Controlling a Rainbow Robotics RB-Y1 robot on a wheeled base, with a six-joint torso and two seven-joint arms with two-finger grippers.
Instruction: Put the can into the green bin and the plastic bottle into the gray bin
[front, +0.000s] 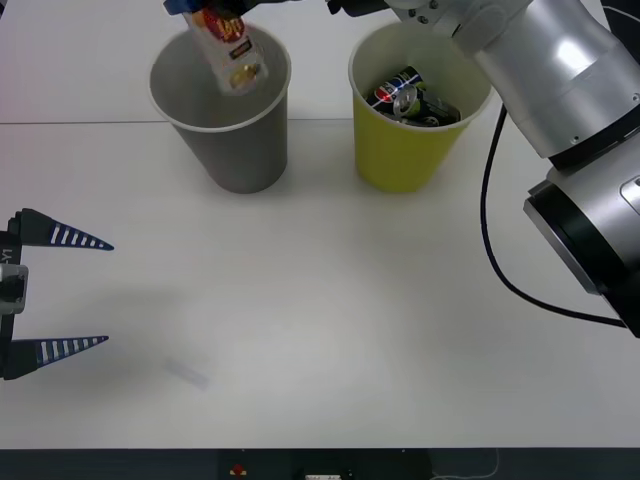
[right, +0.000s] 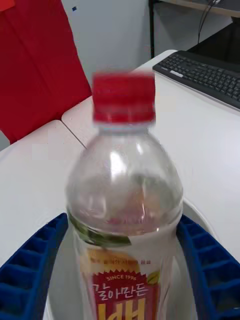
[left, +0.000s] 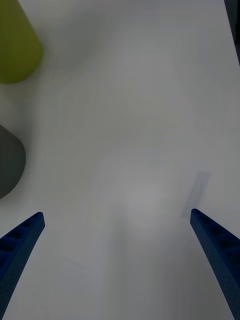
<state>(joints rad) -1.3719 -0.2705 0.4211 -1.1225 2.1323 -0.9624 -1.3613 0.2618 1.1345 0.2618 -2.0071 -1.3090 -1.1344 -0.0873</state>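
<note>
One risk remains: the right gripper (right: 120, 280), opening around the plastic bottle (front: 228, 45) tilted above the gray bin (front: 222, 110), could drop it against the rim. The left gripper (front: 60, 292) idles, spread wide.

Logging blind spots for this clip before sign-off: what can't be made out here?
- Front view: the right gripper releasing the clear plastic bottle with the red cap is cut off by the top edge.
- Front view: the floor of the plain gray tapered bin is hidden by the bottle.
- Right wrist view: the bottle's cap is blurred.
</note>
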